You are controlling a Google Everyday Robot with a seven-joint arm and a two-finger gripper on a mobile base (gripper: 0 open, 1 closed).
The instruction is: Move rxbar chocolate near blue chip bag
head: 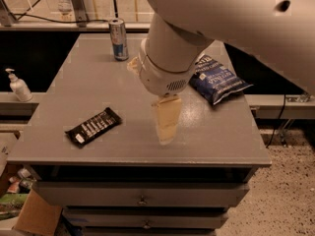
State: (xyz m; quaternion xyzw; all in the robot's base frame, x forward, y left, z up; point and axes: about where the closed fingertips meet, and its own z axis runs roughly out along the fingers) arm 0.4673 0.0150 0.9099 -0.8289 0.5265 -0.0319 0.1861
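The rxbar chocolate (93,127) is a flat black wrapper with white lettering, lying at an angle on the front left of the grey table (88,82). The blue chip bag (216,78) is a crinkly navy bag with white lettering at the right side of the table, partly hidden by my arm. My gripper (166,124) hangs from the big white arm over the table's front middle, to the right of the bar and left of the bag, holding nothing.
A slim silver-blue drink can (118,38) stands at the back of the table. A white pump bottle (18,86) sits on a ledge to the left. Drawers (142,199) run below the table front. A cardboard box (34,215) is on the floor at the lower left.
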